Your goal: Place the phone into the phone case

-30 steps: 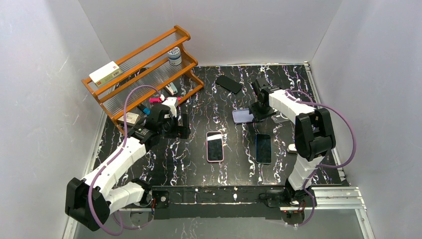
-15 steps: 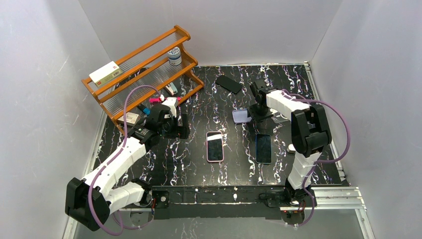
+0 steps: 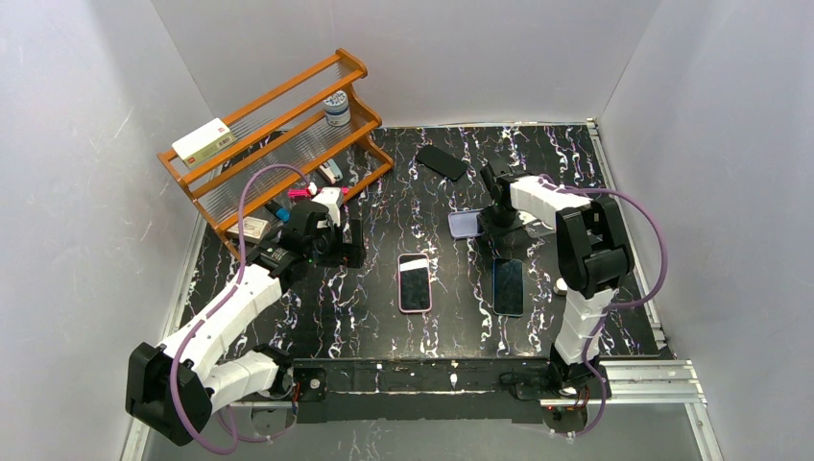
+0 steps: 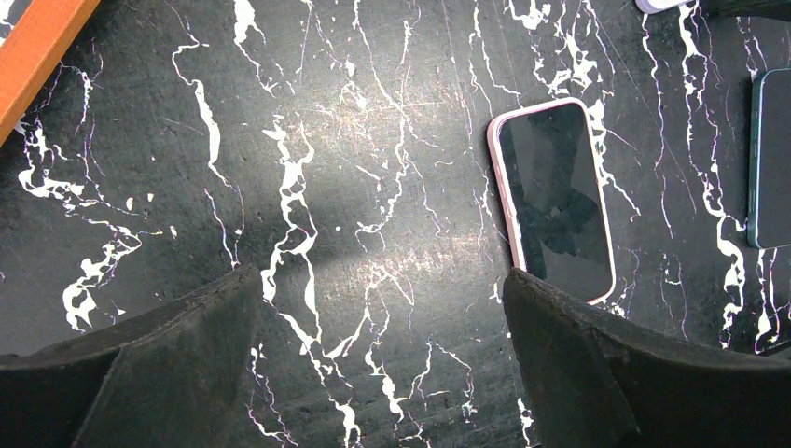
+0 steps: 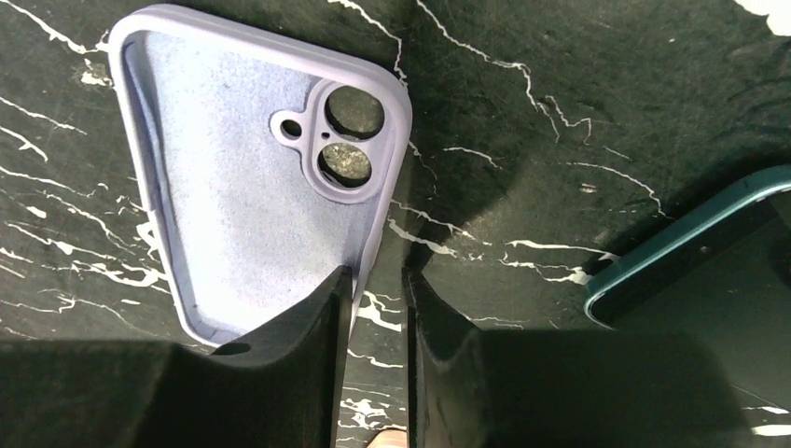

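A lilac phone case [image 3: 466, 224] lies open side up on the black marbled table, its camera cut-out showing in the right wrist view [image 5: 252, 177]. My right gripper [image 3: 494, 213] is down at its right edge. Its jaws [image 5: 376, 273] stand narrowly open astride the case's side wall, one finger over the inside, one outside, with table showing in the gap. A pink-rimmed phone [image 3: 415, 282] lies screen up mid-table, also in the left wrist view [image 4: 552, 201]. A dark teal phone [image 3: 508, 286] lies right of it. My left gripper [image 4: 382, 273] hovers wide open and empty left of the pink phone.
A wooden rack [image 3: 278, 134] with boxes and a tin stands at the back left. A black flat case-like object [image 3: 442, 161] lies at the back. A small white item [image 3: 562, 284] sits by the right arm. The teal phone's corner [image 5: 709, 271] is close to my right fingers.
My right gripper has lowered onto the case's edge and its jaws have narrowed. The left arm, the phones and the case have stayed put.
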### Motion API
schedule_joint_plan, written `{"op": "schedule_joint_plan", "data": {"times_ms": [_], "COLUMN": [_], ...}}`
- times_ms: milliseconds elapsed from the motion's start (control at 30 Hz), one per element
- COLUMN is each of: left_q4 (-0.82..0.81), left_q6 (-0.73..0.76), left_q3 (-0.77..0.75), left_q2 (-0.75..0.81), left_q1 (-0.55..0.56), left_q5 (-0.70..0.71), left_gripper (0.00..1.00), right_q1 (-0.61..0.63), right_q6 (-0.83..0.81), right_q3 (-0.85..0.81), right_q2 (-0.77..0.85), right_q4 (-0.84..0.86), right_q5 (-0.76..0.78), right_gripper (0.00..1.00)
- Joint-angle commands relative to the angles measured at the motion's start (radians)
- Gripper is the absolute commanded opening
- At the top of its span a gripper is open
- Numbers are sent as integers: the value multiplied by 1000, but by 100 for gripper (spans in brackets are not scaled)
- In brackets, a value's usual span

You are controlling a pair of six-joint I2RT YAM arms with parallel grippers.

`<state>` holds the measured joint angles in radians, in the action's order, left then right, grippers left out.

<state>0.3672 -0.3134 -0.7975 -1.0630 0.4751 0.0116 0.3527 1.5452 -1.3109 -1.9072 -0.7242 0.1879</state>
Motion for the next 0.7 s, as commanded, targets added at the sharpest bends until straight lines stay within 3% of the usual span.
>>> {"op": "schedule_joint_plan", "data": {"times_ms": [0,200,333,667], "left_q4": [12,10,11,11], "left_q6": [13,13,14,12], "left_q3": [-28,-29,-29,-29], "left_q2": [15,15,9,-8], "left_q1": [3,3,3,3], "left_q5": [17,20,19,11], "left_gripper": [98,98,98,98], "right_q1": [-7,-7,-6,52], "right_q6": [-2,-113,-297,-718], "right_q3": [4,0,42,163], "right_q2": [-16,1,52,203], "right_q4": [-2,9,80,88], "right_q5": [29,36,-23,-219], "right_gripper": [31,13,1,1]}}
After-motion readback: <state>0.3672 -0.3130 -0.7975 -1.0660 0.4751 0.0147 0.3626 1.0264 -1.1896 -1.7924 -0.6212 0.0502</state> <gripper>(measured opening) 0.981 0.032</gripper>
